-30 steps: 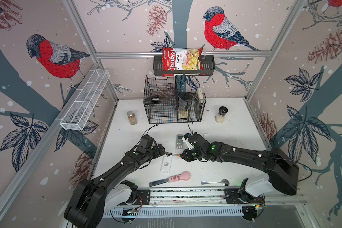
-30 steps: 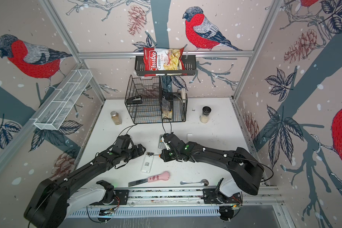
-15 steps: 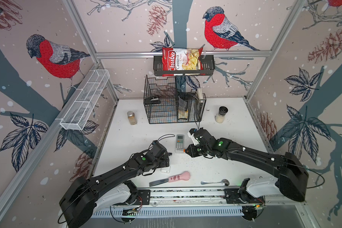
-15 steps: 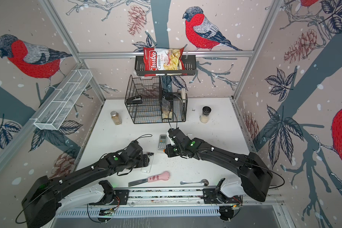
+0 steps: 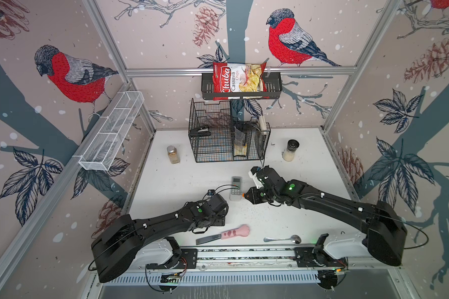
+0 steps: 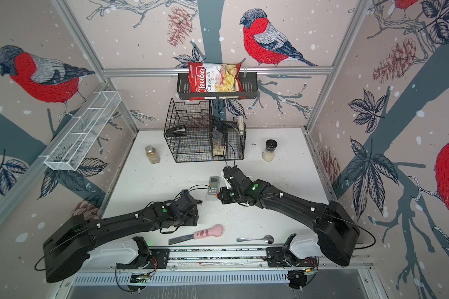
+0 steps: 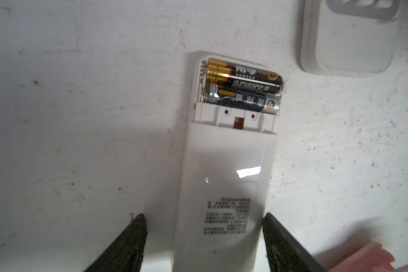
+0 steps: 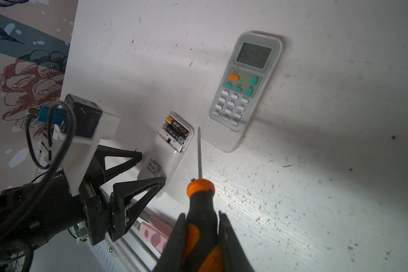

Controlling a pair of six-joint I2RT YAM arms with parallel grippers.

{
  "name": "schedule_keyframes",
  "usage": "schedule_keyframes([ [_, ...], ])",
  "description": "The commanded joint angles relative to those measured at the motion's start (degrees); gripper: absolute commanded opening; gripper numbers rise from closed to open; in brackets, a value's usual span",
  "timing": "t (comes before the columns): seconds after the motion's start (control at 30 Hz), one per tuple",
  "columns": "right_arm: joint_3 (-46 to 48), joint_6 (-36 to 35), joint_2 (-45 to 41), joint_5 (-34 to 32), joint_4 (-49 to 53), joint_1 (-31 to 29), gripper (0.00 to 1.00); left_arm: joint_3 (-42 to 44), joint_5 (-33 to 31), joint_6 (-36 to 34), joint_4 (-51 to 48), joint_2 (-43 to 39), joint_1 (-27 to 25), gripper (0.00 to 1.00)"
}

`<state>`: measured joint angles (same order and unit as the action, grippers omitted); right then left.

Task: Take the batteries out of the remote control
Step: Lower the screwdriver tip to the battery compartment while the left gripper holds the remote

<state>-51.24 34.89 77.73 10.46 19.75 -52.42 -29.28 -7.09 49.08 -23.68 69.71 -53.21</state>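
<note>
A white remote control (image 7: 226, 160) lies face down on the table, its battery bay uncovered. Two batteries (image 7: 243, 80) lie side by side in the bay, one black and gold, one dark blue. My left gripper (image 7: 203, 214) is open and straddles the remote's label end, with a gap on one side. In the right wrist view the same remote (image 8: 160, 160) and batteries (image 8: 177, 128) show. My right gripper (image 8: 201, 214) is shut on an orange-and-black screwdriver (image 8: 201, 200); its tip hangs just beside the bay. In both top views my left wrist hides this remote.
A second remote (image 5: 236, 188), face up with buttons, lies just beyond the first. A pink-handled knife (image 5: 228, 234) and a spoon (image 5: 283, 238) rest by the front rail. At the back stand a wire basket (image 5: 228, 139) and two spice jars (image 5: 173, 154) (image 5: 290, 150).
My left arm has swung in over the face-down remote, and its jaws have narrowed around it. My right gripper has risen slightly with the screwdriver.
</note>
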Motion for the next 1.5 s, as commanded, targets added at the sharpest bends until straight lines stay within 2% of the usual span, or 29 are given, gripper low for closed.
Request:
schedule_keyframes([
  [0.0, 0.8, 1.2, -0.5, 0.5, -1.8, 0.4, 0.0, 1.2, 2.0, -0.7, 1.7, 1.1, -0.2, 0.75],
  [0.37, 2.6, 2.5, -1.4, 1.0, -3.7, 1.4, 0.0, 0.8, 4.0, -2.6, 3.8, 5.8, -0.6, 0.77],
  [0.73, 3.6, 3.2, -1.5, 1.8, -5.4, 1.7, 0.0, 0.7, 2.5, 0.9, -5.0, 5.3, -3.4, 0.76],
  [1.03, 4.6, 3.8, -2.0, 2.5, -6.8, 1.6, 0.0, 0.5, 0.2, 3.9, -10.1, 5.1, -4.9, 0.67],
  [1.27, 4.9, 4.3, -2.1, 2.9, -7.3, 1.2, 0.0, 2.1, -0.3, 3.7, -8.9, 5.5, -5.0, 0.53],
  [1.47, 4.7, 5.2, -1.6, 3.1, -7.3, 0.7, 0.0, 2.7, -0.5, 2.6, -6.3, 6.9, -5.0, 0.48],
])
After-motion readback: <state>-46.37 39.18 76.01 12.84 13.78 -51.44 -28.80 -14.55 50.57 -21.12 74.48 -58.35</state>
